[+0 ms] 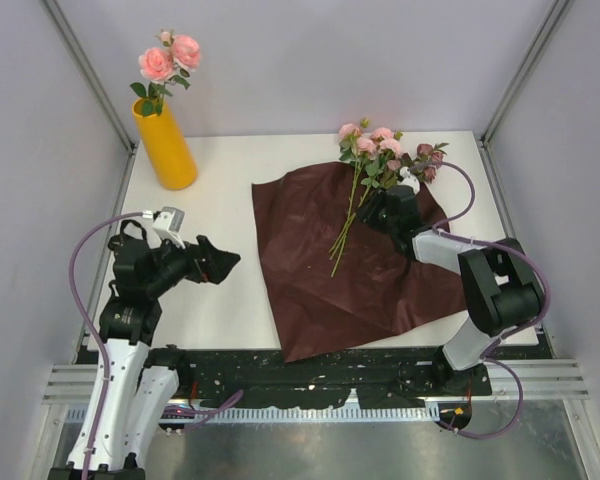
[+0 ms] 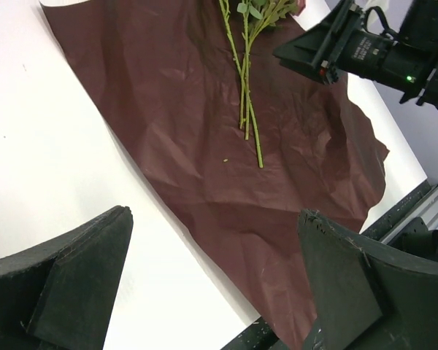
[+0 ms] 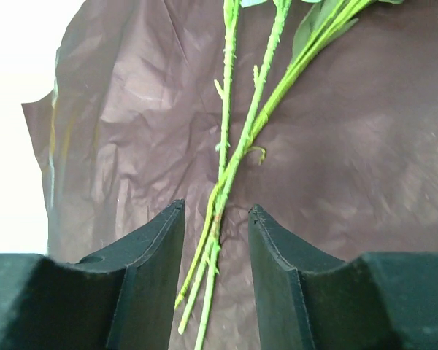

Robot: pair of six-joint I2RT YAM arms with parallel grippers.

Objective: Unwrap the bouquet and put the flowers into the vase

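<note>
The bouquet lies undone at the right of the white table, its dark red paper spread flat and creased. The yellow vase stands well apart at the far left corner, with two pink roses in it. The left gripper hovers over bare table, jaws wide apart and holding nothing. The right gripper is low over the paper, its jaws narrowed either side of the stems but not pressing them. The flowers rest their heads past the paper's far edge. The pinch likely goes best with the stems centred, the paper beneath left uncaught, and a straight lift so the thin stalks do not snag
</note>
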